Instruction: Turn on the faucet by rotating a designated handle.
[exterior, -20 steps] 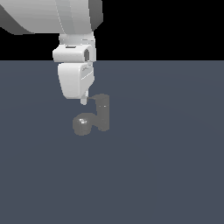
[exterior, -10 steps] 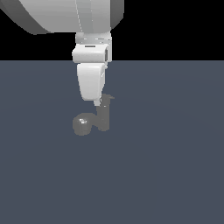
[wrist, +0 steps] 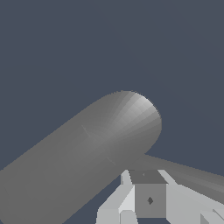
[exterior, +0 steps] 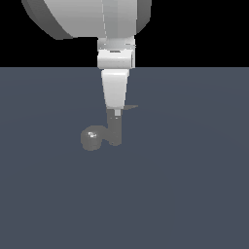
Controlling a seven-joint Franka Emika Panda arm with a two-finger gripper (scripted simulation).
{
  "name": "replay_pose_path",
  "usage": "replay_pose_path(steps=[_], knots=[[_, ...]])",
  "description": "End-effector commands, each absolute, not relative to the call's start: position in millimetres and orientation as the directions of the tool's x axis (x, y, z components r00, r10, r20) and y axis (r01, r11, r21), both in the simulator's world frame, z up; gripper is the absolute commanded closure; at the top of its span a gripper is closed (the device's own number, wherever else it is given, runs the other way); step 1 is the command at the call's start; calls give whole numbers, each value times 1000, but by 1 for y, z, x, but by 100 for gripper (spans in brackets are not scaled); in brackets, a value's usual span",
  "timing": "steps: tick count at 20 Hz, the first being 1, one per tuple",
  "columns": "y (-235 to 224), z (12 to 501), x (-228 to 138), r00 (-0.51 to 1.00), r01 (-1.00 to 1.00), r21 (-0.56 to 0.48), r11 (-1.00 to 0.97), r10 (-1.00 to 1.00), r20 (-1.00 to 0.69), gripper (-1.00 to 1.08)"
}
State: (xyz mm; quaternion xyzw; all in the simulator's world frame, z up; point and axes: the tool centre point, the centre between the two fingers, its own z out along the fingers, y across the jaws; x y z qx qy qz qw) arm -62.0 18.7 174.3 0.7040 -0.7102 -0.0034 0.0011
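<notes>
Faucet [exterior: 115,131]: grey upright post mid-scene on dark slate tabletop [exterior: 194,194], rounded stubby spout [exterior: 91,138] with glint projecting toward exterior view's left. Handle [exterior: 130,106]: thin tapered lever at post top, tip pointing toward exterior view's right, root hidden behind hand. Hand [exterior: 115,113] directly above post, pointing down, fingertip at post top beside handle root. Released or clenched: cannot tell, fingers seen edge-on. Wrist view: large grey cylinder [wrist: 83,157] close under camera, pale finger [wrist: 127,199] beside it.
</notes>
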Motion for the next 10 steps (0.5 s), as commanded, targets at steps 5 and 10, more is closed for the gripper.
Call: replay_pose_path(steps=[5,10], knots=[[-26,173,-44,-48,-999,-1,48,-999,-1,108],[-44,173,-36,-55,-998,0,55,-998,0,108]])
